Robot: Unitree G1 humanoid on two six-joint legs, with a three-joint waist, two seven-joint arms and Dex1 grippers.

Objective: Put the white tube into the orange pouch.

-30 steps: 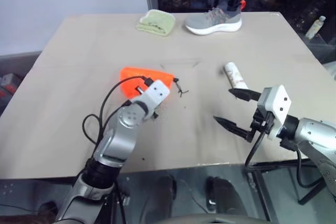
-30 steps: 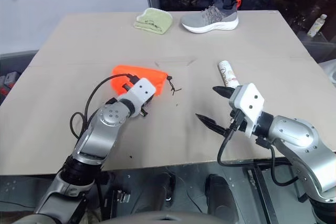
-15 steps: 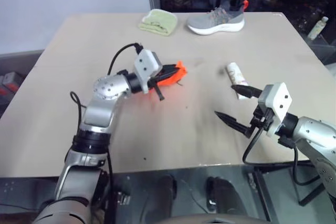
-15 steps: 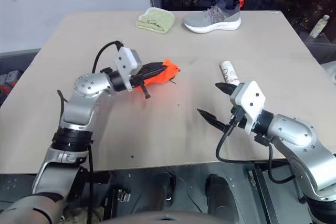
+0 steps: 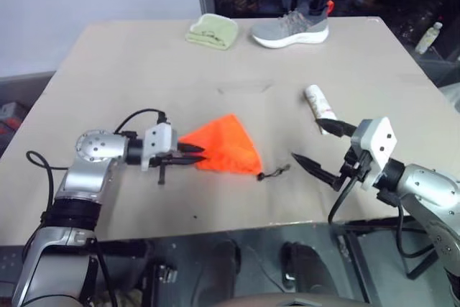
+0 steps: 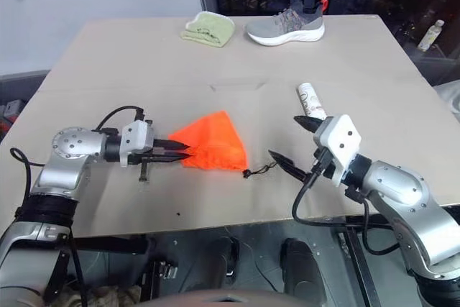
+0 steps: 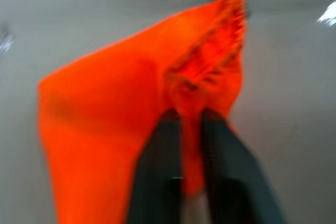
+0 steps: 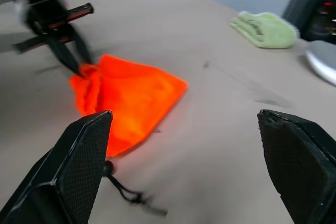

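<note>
Matte tan tabletop [image 5: 144, 70] carries the soft, creased orange pouch [image 5: 226, 145], lying as a flat triangle near the front edge. Reaching level from the side, the left gripper [image 5: 192, 157] pinches its gathered mouth hem. Well apart, the smooth white tube [image 5: 320, 104] lies just beyond the right gripper [image 5: 316, 145], whose fingers are spread wide.

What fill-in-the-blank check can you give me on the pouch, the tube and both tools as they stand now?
1. The left tool pinches the ____ pouch.
2. The white tube lies on the ____, outside the pouch.
3. The right tool has its fingers spread ____ and holds nothing.
4. At the table's far edge, the green cloth lies beside a grey ____.

Missing words: orange; table; open; shoe
</note>
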